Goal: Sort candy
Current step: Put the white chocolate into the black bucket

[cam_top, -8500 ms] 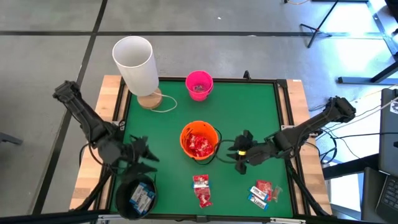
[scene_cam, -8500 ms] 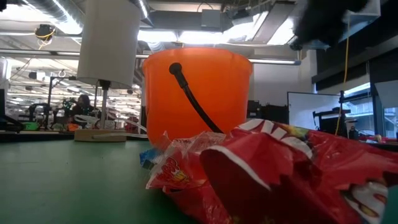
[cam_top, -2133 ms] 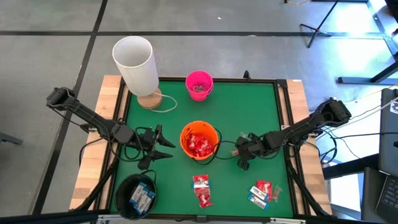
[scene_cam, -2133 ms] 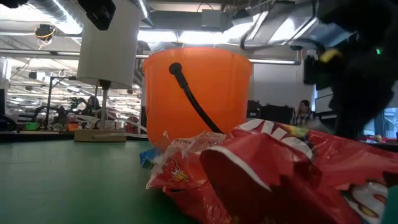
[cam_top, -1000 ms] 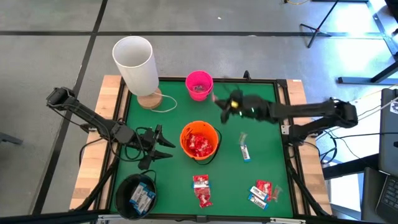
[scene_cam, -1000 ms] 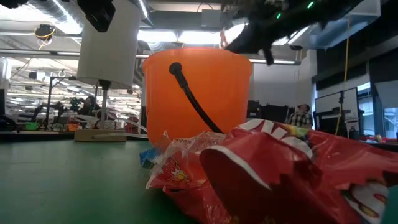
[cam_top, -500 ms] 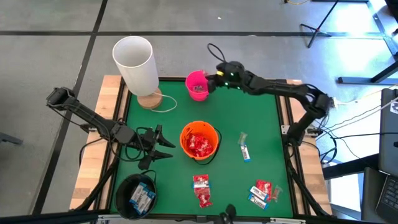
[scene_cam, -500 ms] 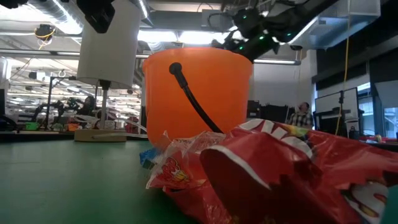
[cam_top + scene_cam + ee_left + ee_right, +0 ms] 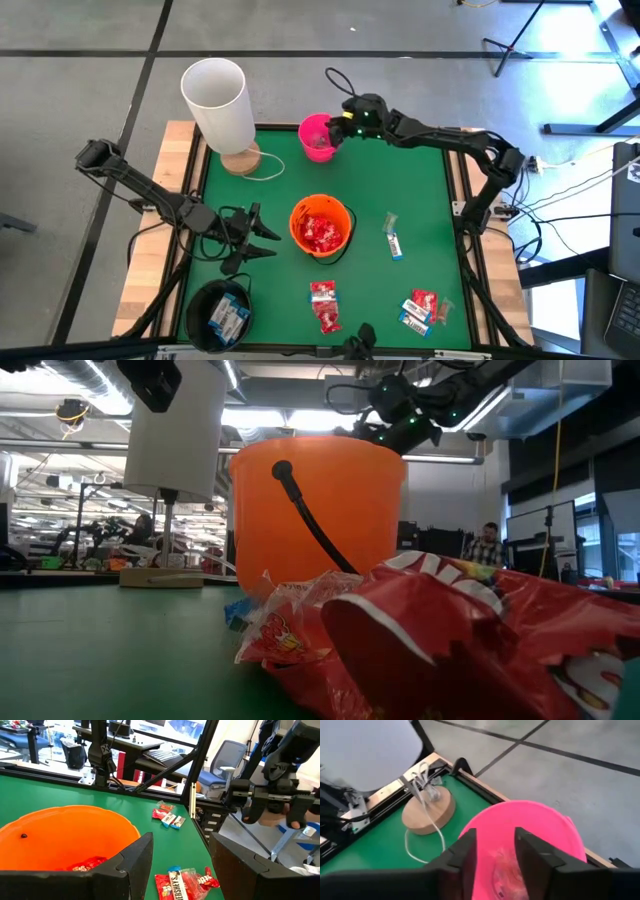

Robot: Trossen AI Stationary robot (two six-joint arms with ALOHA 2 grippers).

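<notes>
On the green table (image 9: 420, 190) the right gripper (image 9: 343, 127) hangs parted over the pink bucket (image 9: 318, 135); the left gripper (image 9: 262, 240) waits, spread, beside the orange bucket (image 9: 320, 226); candy (image 9: 423, 308) lies near the front edge.

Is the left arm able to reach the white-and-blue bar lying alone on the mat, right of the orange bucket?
Probably not directly: the left gripper sits on the far side of the orange bucket, which stands between it and the bar. It would need to lift over or go around it.

a green table (image 9: 420, 190) carries three buckets, a lamp base and scattered candy (image 9: 324, 305).
</notes>
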